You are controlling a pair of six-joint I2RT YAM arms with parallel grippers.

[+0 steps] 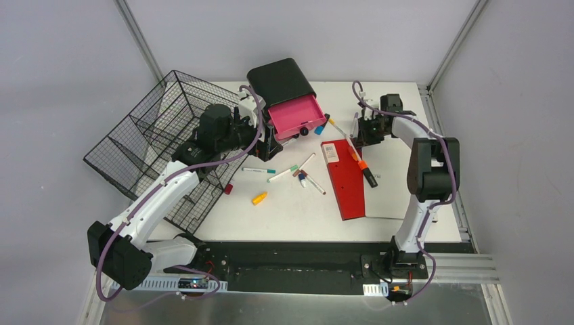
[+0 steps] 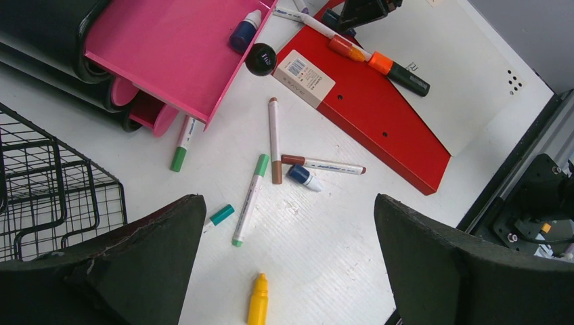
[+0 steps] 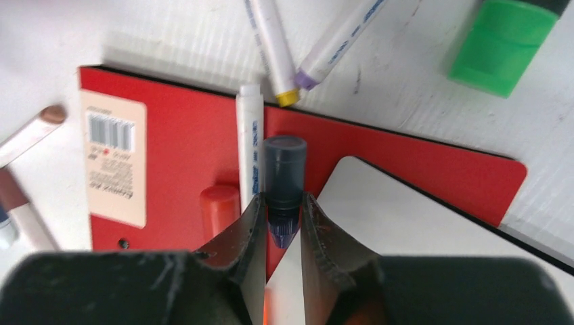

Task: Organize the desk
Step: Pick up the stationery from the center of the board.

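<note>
The white desk (image 1: pixel 298 217) holds scattered pens. My left gripper (image 1: pixel 265 143) hangs open and empty beside the pink drawer (image 1: pixel 294 115), above the desk (image 2: pixel 325 257). In the left wrist view, a yellow pen (image 2: pixel 258 300) lies between its fingers (image 2: pixel 135 264), with several markers (image 2: pixel 248 196) beyond. My right gripper (image 1: pixel 365 132) is over the far end of the red-and-white notebook (image 1: pixel 346 179). In the right wrist view it (image 3: pixel 283 210) is shut on a dark blue marker (image 3: pixel 284 169), held above the notebook (image 3: pixel 406 156).
A black wire basket (image 1: pixel 156 142) lies tilted at the left. A black organizer (image 1: pixel 281 81) holds the pink drawer (image 2: pixel 169 47), with a blue bottle (image 2: pixel 244 30) in it. An orange-and-black marker (image 1: pixel 364 169) lies on the notebook. A green highlighter (image 3: pixel 508 44) lies behind it.
</note>
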